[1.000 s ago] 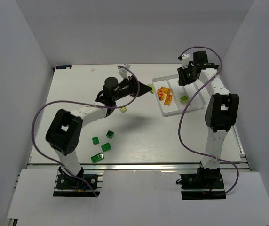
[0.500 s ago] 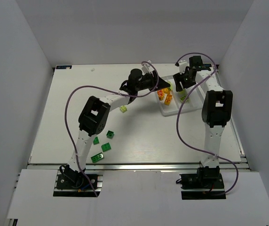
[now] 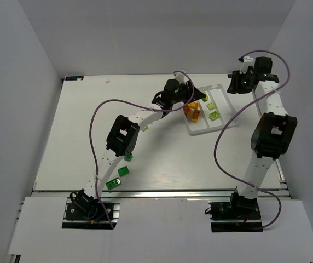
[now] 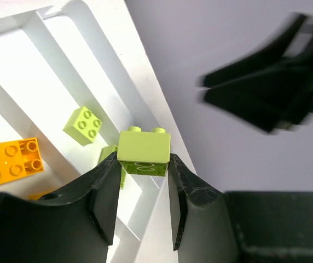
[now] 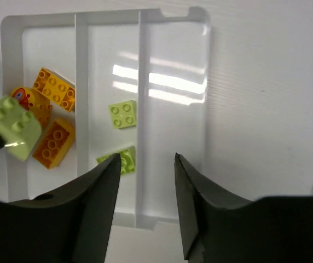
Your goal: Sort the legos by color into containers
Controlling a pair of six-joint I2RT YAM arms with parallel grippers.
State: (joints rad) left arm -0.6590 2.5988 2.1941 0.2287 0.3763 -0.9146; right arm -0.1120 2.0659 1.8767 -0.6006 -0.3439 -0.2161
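Tray (image 3: 202, 127) lies at 1 o'clock on the counter (image 3: 80, 120) in the top view, left gripper (image 3: 198, 96) over its 10 o'clock part, right gripper (image 3: 234, 83) off its 1 o'clock corner. Green bricks (image 3: 122, 171) lie at 7 o'clock. Left wrist: the gripper, partly closed, pinches a yellow-green brick (image 4: 144, 150) above the tray. Right wrist: the gripper's jaws stand apart, holding nothing; orange bricks (image 5: 52, 90) lie in the tray's 9 o'clock compartment, loose yellow-green bricks (image 5: 123, 114) in the middle one.

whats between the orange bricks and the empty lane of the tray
The middle lane, holding two yellow-green bricks. The right wrist view shows it most clearly.
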